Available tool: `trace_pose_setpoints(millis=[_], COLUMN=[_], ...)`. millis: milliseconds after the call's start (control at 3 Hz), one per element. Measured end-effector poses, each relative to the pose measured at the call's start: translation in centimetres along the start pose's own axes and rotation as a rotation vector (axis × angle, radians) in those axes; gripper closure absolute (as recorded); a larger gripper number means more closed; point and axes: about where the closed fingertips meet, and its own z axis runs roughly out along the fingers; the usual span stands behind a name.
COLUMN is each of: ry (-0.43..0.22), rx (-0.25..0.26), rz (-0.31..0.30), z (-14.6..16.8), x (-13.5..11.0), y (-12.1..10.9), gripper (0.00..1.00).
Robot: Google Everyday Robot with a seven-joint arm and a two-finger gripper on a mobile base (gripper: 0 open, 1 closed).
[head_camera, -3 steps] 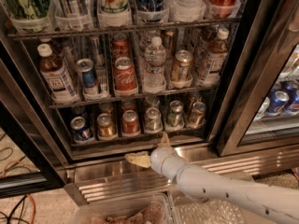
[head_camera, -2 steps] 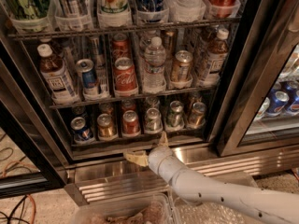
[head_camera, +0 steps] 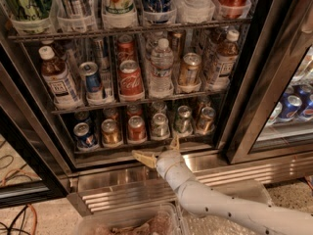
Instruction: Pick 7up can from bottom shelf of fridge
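The fridge [head_camera: 244,106] stands open in front of me. Its bottom shelf [head_camera: 146,143] is a dark wire rack with a row of short cans. The 7up can [head_camera: 159,125] has a silver top and a pale body. It stands in the middle of that row, right of a red-orange can [head_camera: 136,129] and a gold-brown can [head_camera: 110,131]. My gripper [head_camera: 157,151] is open and empty. It sits just below and in front of the shelf's front edge, under the 7up can and not touching it.
A ribbed steel base [head_camera: 122,190] runs below the shelf. The rack above holds bottles and cans [head_camera: 161,67]. A second cooler with blue cans [head_camera: 293,104] is at right. A clear plastic bin [head_camera: 127,224] sits at the bottom. Cables lie on the floor at left.
The gripper has edged slightly up toward the shelf's front edge, still open. The arm has shifted a little left. The cans have not moved.
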Motion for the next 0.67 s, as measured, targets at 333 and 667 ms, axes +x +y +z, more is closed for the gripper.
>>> trace_pose_setpoints(millis=[333,667], ry=[-0.047,-0.067], rx=[0.037,0.056], rz=[0.006,0.006], z=[0.19,0.44], x=[-0.84,-1.11], y=[-0.84,-1.17], gripper=[0.12,0.30])
